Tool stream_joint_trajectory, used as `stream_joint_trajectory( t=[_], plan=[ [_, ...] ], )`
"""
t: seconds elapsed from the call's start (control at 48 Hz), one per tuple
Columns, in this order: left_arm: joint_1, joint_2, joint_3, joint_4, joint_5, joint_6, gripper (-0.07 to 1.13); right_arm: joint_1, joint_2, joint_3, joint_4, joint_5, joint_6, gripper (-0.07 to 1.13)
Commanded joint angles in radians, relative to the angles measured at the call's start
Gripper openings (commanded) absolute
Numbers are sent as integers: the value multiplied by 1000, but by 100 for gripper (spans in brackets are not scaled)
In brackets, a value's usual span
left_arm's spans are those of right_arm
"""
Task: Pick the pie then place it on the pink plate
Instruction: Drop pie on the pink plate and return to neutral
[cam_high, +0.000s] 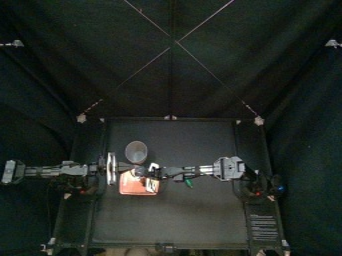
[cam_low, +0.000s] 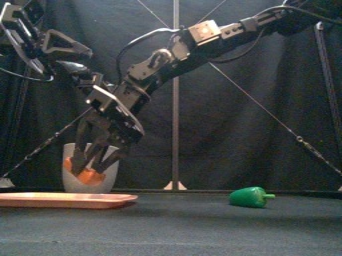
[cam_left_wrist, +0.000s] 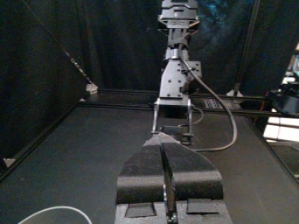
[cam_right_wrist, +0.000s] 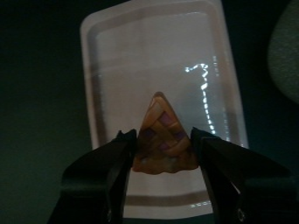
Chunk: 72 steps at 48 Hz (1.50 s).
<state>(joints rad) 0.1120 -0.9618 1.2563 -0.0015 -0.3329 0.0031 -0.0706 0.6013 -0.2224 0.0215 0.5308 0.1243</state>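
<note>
The pie (cam_right_wrist: 160, 133) is an orange-brown wedge, and my right gripper (cam_right_wrist: 163, 140) is shut on it. It hangs a little above the flat pink plate (cam_right_wrist: 117, 70), over the plate's middle. In the front view the pie (cam_low: 88, 176) shows between the right gripper's fingers (cam_low: 104, 152), above the plate (cam_low: 54, 200). From above, the right gripper (cam_high: 144, 176) is over the plate (cam_high: 138, 188), having reached in from the right. My left gripper (cam_left_wrist: 170, 162) is shut on nothing and rests at the table's left (cam_high: 102, 168).
A tall grey speckled cup (cam_high: 136, 151) stands just behind the plate, seen behind the right gripper from the front (cam_low: 70, 160). A green toy pepper (cam_low: 249, 196) lies on the table to the right.
</note>
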Motion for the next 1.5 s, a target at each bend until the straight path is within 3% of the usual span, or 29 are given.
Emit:
stream_joint_trajectory(
  t=[0.021,0.188,0.562,1.271,1.5],
  plan=[
    [2,3,-15,0,-8,2,1,-17,-12,-54,-11,23,-5,84],
    [3,3,-15,2,-9,2,1,-17,-14,-55,-14,38,-5,92],
    [3,2,-15,0,-8,2,1,-9,-83,9,-18,26,-9,93],
    [6,0,-11,0,-8,2,1,-8,-644,755,-6,-446,-6,93],
    [6,-2,-3,0,-8,2,1,-12,-821,948,67,-532,-8,93]
  ],
)
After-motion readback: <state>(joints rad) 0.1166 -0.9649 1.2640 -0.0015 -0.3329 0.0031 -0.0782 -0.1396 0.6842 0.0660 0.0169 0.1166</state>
